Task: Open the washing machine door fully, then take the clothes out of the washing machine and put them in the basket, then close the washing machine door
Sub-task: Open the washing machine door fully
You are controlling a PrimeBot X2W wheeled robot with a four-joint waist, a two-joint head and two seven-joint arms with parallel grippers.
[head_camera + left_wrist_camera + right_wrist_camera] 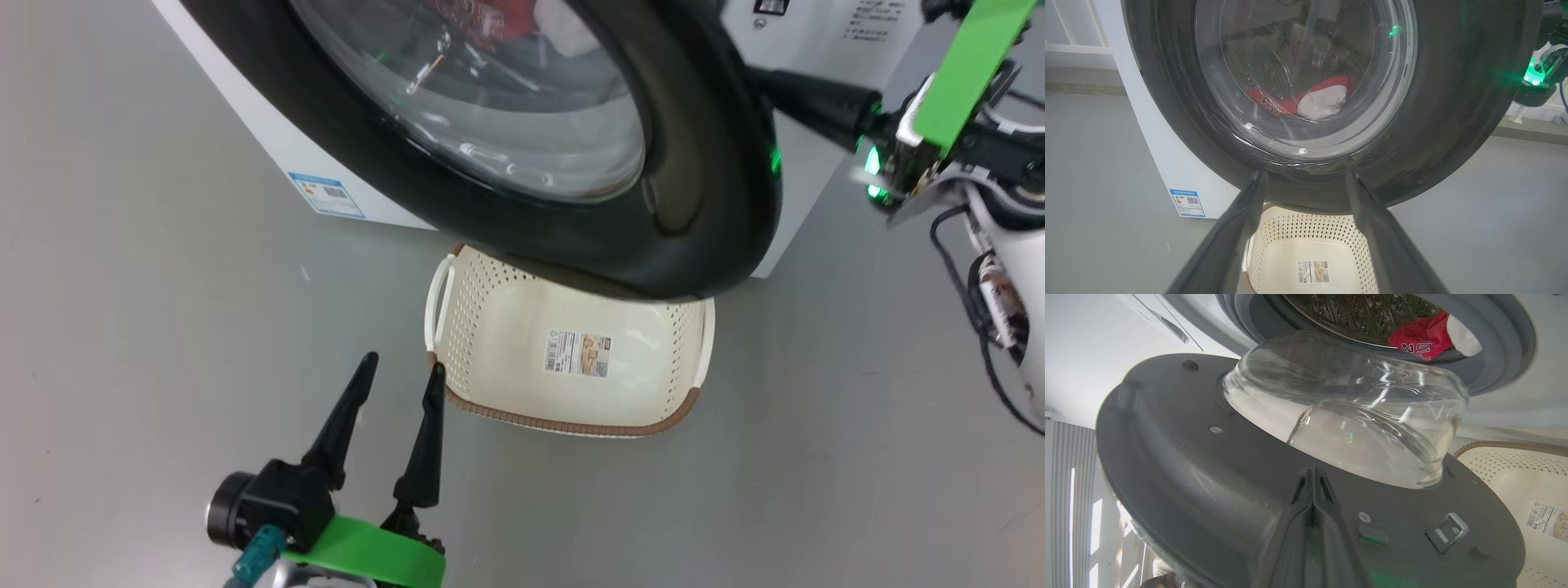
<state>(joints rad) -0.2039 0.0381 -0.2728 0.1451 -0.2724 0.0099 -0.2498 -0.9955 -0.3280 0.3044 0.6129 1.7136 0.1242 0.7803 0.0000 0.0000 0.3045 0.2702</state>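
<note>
The washer (286,147) runs across the top of the head view, white, with a blue label at its lower corner in the left of the frame. Its door (702,163) stands swung partly out, the black rim sweeping from the top centre down to the middle and the glass bowl bulging toward the drum. The cream basket (563,425) sits on the grey floor (122,327) at the centre, its far end hidden under the door's rim, and inside it there is just a paper label on its bottom. The clothes (490,16) lie in the drum, red and white through the glass at the top of the frame.

My right pincer (1312,473) is at the door's grey inner face, centre bottom of its wrist view, fingers pressed together with nothing between them. My left pincer (405,362) hangs at the lower left, fingers apart, one tip just beside the basket's near corner.
</note>
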